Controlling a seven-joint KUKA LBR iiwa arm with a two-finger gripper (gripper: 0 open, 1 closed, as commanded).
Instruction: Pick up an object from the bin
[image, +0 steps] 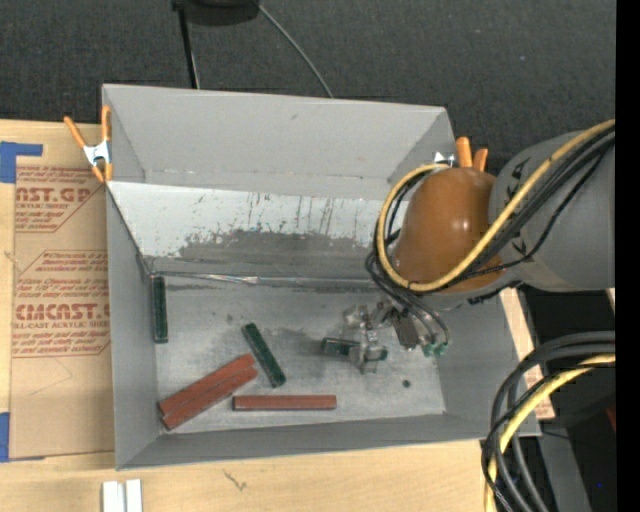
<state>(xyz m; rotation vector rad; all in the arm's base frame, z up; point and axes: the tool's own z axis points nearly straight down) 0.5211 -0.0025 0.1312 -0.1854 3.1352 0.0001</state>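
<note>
My gripper (366, 342) is low over the bin floor, right of centre, under the orange-brown wrist cover. A small dark piece (336, 347) lies right at its left side, touching or nearly touching it; whether it is held is hidden. A short dark green bar (264, 354) lies slanted on the floor a little further left. Below that, near the front wall, lies a thin red-brown stick (285, 403).
A wider red-brown block (207, 390) lies slanted at the front left. Another dark green bar (159, 308) rests along the left wall. The arm and its cables cover the bin's right side. The sloped back wall rises behind the gripper.
</note>
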